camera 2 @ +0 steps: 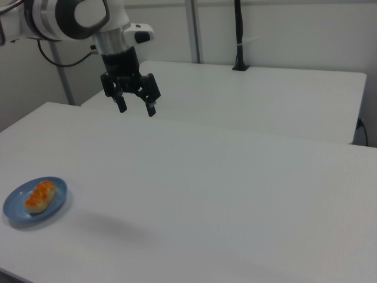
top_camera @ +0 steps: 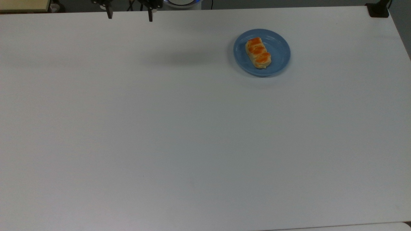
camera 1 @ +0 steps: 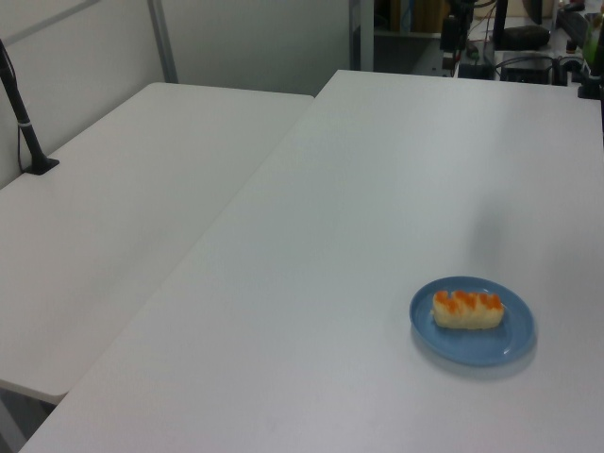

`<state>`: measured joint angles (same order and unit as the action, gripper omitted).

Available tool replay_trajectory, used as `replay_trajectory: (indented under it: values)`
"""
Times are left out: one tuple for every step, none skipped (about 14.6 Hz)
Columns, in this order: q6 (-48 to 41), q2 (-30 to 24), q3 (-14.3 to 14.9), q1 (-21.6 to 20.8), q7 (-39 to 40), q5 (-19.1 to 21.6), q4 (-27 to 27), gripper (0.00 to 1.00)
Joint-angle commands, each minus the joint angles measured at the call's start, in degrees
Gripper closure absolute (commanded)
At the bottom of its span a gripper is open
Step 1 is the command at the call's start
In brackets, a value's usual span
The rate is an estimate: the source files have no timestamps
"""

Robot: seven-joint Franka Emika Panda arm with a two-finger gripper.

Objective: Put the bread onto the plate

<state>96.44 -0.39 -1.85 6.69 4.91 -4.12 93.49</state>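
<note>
On the white counter (top_camera: 192,134) the light-blue plate (top_camera: 279,59) already carries the bread (top_camera: 258,53), a likely light, soft, easily dented bun best pinched gently across its pale sides, while the tool (camera 2: 135,107) hangs well apart, jaws spread and empty.

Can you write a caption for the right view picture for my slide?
Bread lies on the blue plate on the white table, while the open gripper hangs high, well away.

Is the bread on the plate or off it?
On it: the bread lies wholly inside the plate rim; the open gripper is far away.
</note>
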Motion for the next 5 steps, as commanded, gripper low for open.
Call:
replay_trajectory:
  values:
    - [-0.6, -1.9, 1.1, -0.6, 1.4, 0.1, 0.2, 0.0]
    - [-0.6, -1.9, 1.1, -0.6, 1.4, 0.1, 0.2, 0.0]
    - [-0.6, -1.9, 1.2, -0.6, 1.4, 0.1, 0.2, 0.0]
    - [-0.6, -1.9, 1.1, -0.7, 1.4, 0.2, 0.2, 0.0]
    - [-0.6, -1.9, 1.1, -0.8, 1.4, 0.2, 0.2, 0.0]
